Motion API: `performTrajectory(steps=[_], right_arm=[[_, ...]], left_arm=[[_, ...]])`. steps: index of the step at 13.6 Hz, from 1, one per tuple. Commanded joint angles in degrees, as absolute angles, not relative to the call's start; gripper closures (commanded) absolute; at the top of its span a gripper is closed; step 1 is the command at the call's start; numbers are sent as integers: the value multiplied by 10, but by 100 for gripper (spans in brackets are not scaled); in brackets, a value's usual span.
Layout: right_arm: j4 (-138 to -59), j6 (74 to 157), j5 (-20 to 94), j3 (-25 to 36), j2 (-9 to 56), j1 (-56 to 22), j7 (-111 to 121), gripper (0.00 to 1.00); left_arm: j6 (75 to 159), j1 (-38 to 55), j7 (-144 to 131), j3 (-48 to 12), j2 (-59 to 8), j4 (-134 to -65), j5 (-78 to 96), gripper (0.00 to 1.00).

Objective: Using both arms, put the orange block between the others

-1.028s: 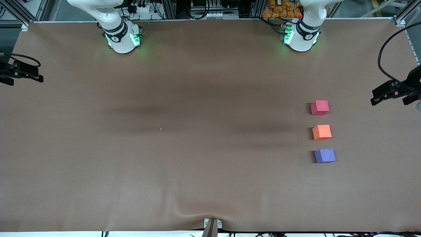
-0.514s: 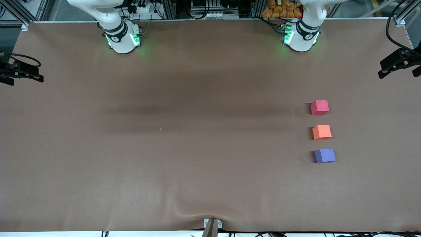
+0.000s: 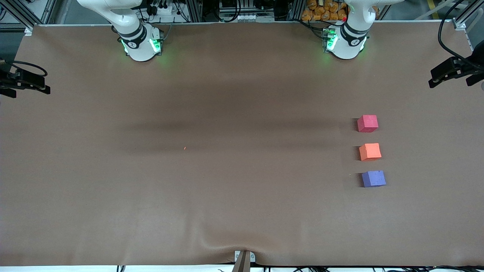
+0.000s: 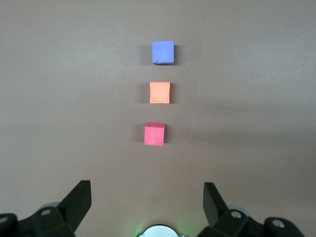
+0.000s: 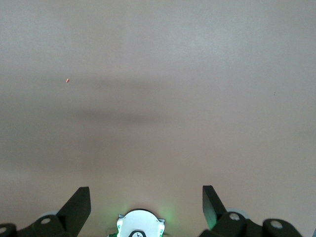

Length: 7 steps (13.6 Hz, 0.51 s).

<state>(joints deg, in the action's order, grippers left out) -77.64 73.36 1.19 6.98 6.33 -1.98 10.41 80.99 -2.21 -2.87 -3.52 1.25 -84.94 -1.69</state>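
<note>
Three small cubes stand in a row on the brown table toward the left arm's end. The orange block [image 3: 369,152] [image 4: 160,93] sits between the others, apart from both. The pinkish-red cube [image 3: 367,123] [image 4: 154,134] is farther from the front camera and the purple-blue cube [image 3: 373,178] [image 4: 163,52] is nearer. My left gripper [image 3: 450,82] [image 4: 146,185] hangs high at the left arm's end of the table, open and holding nothing. My right gripper [image 3: 24,91] [image 5: 145,188] waits high at the right arm's end, open with nothing between its fingers.
The arms' green-lit bases [image 3: 346,43] [image 3: 141,43] stand along the table edge farthest from the front camera. A tiny orange crumb [image 3: 184,148] [image 5: 67,80] lies mid-table. The brown cover wrinkles at the near edge by a small mount [image 3: 244,258].
My left gripper has drawn back toward the robots' edge of the table, away from the cubes. The three cubes and the right arm have not moved.
</note>
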Motion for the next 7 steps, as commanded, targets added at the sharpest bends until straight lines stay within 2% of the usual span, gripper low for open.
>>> performTrajectory(steps=[1, 7], right_arm=[[-771, 725, 14, 69, 59, -16, 102, 0], [-771, 726, 11, 69, 61, 0, 108, 0]], left_arm=[[810, -17, -24, -27, 25, -860, -4, 0], [809, -16, -22, -26, 17, -845, -7, 0]])
